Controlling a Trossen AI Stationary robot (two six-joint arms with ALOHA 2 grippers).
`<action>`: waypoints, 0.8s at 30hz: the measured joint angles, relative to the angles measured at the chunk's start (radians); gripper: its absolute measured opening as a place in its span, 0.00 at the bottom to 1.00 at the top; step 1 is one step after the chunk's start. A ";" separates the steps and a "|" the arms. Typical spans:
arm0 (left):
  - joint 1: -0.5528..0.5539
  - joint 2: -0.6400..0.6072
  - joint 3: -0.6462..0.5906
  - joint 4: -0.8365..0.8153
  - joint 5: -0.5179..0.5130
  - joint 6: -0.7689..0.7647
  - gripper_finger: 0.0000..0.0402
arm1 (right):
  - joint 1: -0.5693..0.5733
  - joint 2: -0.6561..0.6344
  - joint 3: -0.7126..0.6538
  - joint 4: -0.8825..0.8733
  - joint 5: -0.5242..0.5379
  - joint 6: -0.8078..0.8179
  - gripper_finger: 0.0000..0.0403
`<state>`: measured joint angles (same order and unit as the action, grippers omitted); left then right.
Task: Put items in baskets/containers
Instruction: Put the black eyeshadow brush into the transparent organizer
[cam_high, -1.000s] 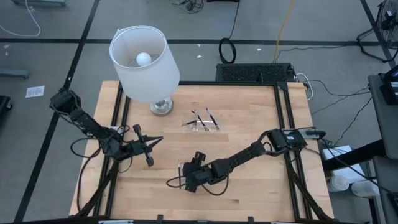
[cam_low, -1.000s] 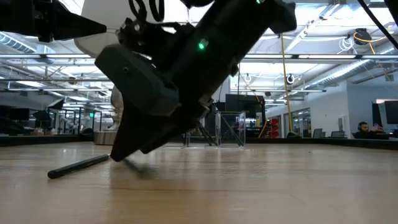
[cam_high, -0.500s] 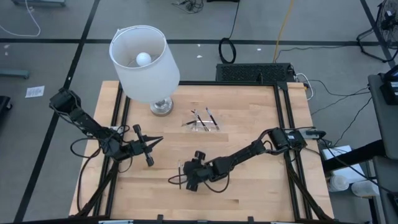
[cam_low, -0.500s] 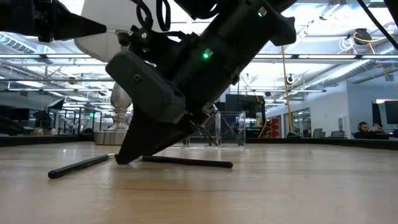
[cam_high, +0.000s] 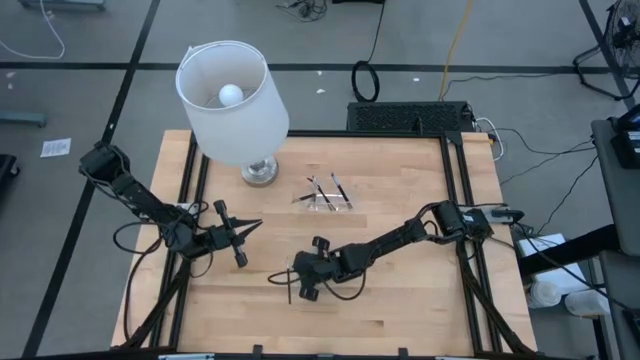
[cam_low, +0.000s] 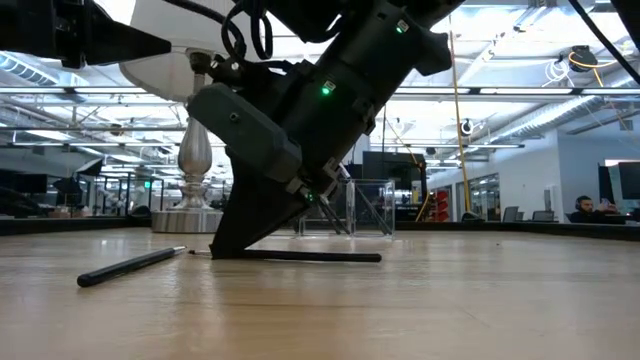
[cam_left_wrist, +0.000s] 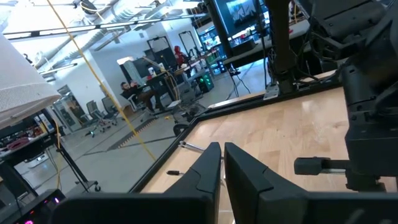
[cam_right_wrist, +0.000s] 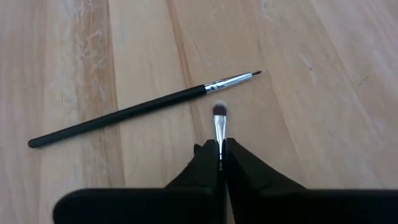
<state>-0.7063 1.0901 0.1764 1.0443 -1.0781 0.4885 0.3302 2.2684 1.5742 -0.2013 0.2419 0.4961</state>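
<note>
My right gripper (cam_high: 294, 286) stands near the table's middle front, slanting down, shut on a thin dark brush (cam_right_wrist: 219, 126) with a metal ferrule. A second brush (cam_right_wrist: 137, 111) lies flat on the wood just beyond it, and in the low view this brush (cam_low: 125, 267) is to the left of the gripper. The clear tall-walled box (cam_high: 322, 198) sits at the far middle with a few dark sticks leaning in it. My left gripper (cam_high: 256, 226) hovers shut and level over the table's left part, touching nothing. My right gripper pinches the brush between its two fingertips (cam_right_wrist: 208, 158), just behind the metal ferrule (cam_right_wrist: 219, 134); the bristle tip sticks out past them. The fingers slant down from the table's right and lie along the brush. The brush lies level on the table (cam_low: 300, 257).
A white-shaded lamp (cam_high: 232, 95) stands at the far left of the table on its metal base (cam_high: 258, 172). Black rails run along the table's left and right edges. Bare wood lies between my right gripper and the box.
My right gripper has sunk a little toward the table, tipped steeper, and shut on the brush. The brush still lies on the wood. The second brush has stayed in place.
</note>
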 joint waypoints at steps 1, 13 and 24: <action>0.000 0.000 0.000 0.000 0.000 0.000 0.08 | 0.000 0.000 0.000 0.001 0.008 0.000 0.02; 0.000 0.000 0.000 0.000 -0.001 0.000 0.08 | 0.039 -0.111 -0.004 0.065 0.116 -0.123 0.00; 0.000 0.000 0.000 0.000 0.005 -0.001 0.08 | 0.093 -0.309 -0.048 0.234 0.307 -0.397 0.00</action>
<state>-0.7063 1.0897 0.1768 1.0443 -1.0733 0.4877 0.4231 1.9596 1.5260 0.0328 0.5486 0.0990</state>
